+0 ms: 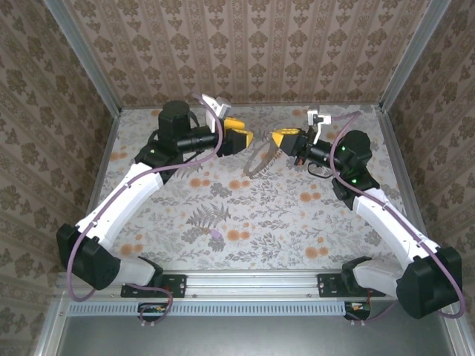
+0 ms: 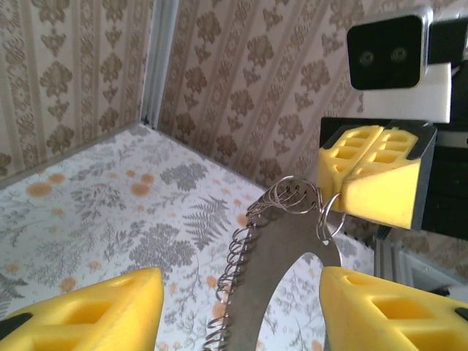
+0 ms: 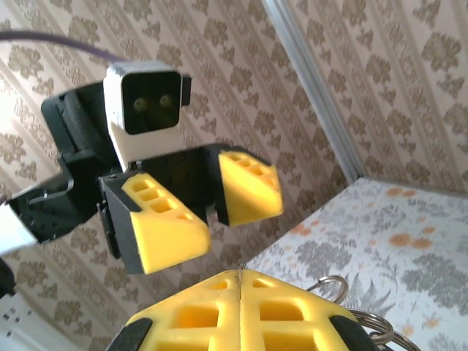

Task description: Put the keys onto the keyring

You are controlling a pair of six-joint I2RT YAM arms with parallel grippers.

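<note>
Above the patterned table, the right gripper [image 1: 282,138] pinches the keyring [image 1: 260,160], a curved flat metal band dangling, while the left gripper [image 1: 241,139] waits with fingers spread, seemingly mid-threading and needing a steady grasp next.

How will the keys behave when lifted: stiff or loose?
Probably loose: keys hang freely on a keyring, so they may swing. They are likely slippery too, being thin, shiny metal.
</note>
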